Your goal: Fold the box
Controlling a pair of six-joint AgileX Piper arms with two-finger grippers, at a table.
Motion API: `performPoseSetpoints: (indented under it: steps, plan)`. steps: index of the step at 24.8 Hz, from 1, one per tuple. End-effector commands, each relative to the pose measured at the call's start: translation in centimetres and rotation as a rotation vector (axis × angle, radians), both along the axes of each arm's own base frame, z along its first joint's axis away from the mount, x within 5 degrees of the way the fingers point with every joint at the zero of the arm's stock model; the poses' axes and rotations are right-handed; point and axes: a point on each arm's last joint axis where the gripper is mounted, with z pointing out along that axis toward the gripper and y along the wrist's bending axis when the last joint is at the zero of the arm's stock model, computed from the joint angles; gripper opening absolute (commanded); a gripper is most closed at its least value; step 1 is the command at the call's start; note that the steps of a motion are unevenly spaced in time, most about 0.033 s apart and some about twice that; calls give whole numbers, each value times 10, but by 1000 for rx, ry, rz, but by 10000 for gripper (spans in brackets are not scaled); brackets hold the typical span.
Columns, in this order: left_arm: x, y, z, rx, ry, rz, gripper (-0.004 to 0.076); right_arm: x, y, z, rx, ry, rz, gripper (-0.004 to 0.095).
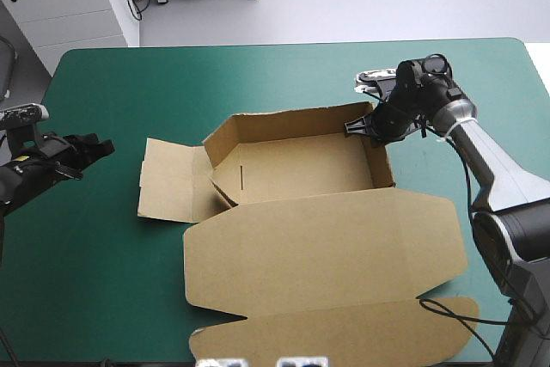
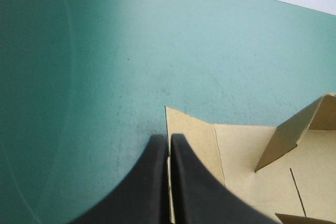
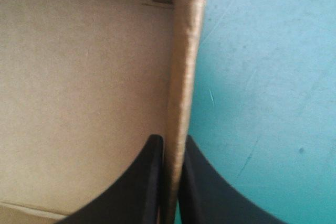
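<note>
One sheet of cut brown board makes up the box (image 1: 292, 165), which sits mid-table on the cover (image 1: 94, 281). Its far wall (image 1: 288, 126) and right wall (image 1: 384, 161) stand up. The left flap (image 1: 168, 182) lies flat to the left, and the lid (image 1: 318, 242) is spread flat toward the near edge.

By its look the board is light and stiff across each panel, and should bend readily only at the creases. A thin wall would likely buckle or spring back if pushed mid-panel, and the dry sheet could slide on the cover. The best hold is probably a pinch on a free edge close to a crease or corner, with the other arm steadying the tray.

The right gripper (image 3: 170, 140) is pinching the right wall near its far end, with one finger inside the tray and one outside. The wall's top edge runs ahead between the fingers.

The left gripper (image 2: 169, 137) is pressed together on nothing. It hovers over bare cover to the left of the box. A left corner of the flap lies just ahead of its tips, and the high view shows the two apart.
</note>
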Motion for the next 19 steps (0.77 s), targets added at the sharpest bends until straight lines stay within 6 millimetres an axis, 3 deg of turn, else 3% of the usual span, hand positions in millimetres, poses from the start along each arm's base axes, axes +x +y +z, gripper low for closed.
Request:
performPoseSetpoints:
  steps: [1,5,7,12,16,19]
  plan:
    - [0,-2,16,-20,-76,27,12,-6,2,14,2,11,21,179]
    - [0,-2,16,-20,-76,27,12,-2,1,23,-2,-24,2,437]
    - [0,-2,16,-20,-76,27,12,-2,1,31,-3,-30,-9,499]
    - [0,-2,16,-21,-75,25,11,-7,0,52,34,-76,-32,517]
    - [0,-2,15,-23,-71,21,-8,-27,-4,56,44,-60,-41,517]
    - [-1,-3,15,-28,-61,9,-8,-54,-11,50,31,-15,-44,517]
